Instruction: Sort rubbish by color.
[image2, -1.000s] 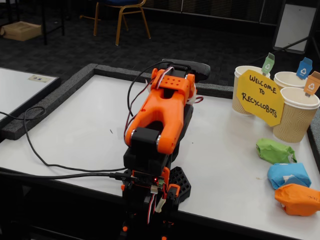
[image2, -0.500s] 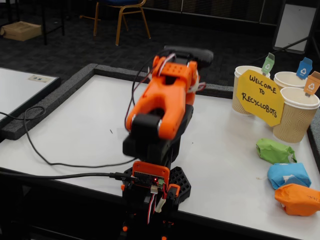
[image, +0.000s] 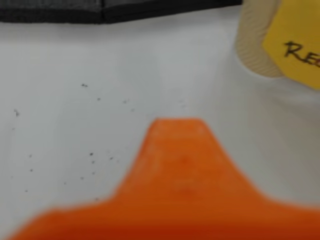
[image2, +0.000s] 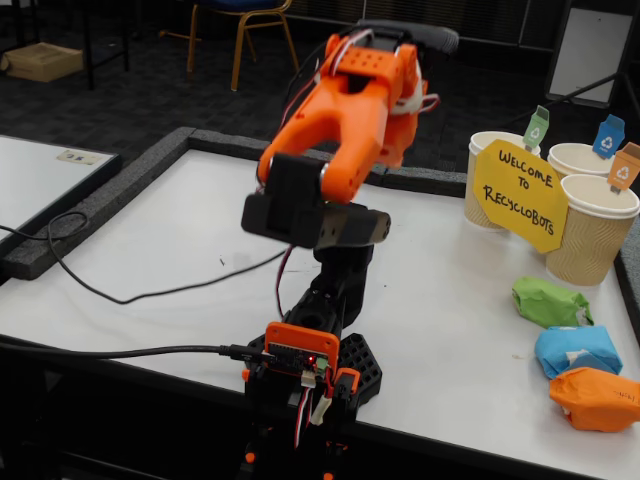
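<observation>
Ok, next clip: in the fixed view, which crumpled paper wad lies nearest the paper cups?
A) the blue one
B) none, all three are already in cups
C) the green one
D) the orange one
C: the green wad lies just below the cups, with the blue wad next and the orange wad nearest the table's front edge.

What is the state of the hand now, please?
Hand: cannot be told whether open or closed; it holds nothing visible.
</observation>
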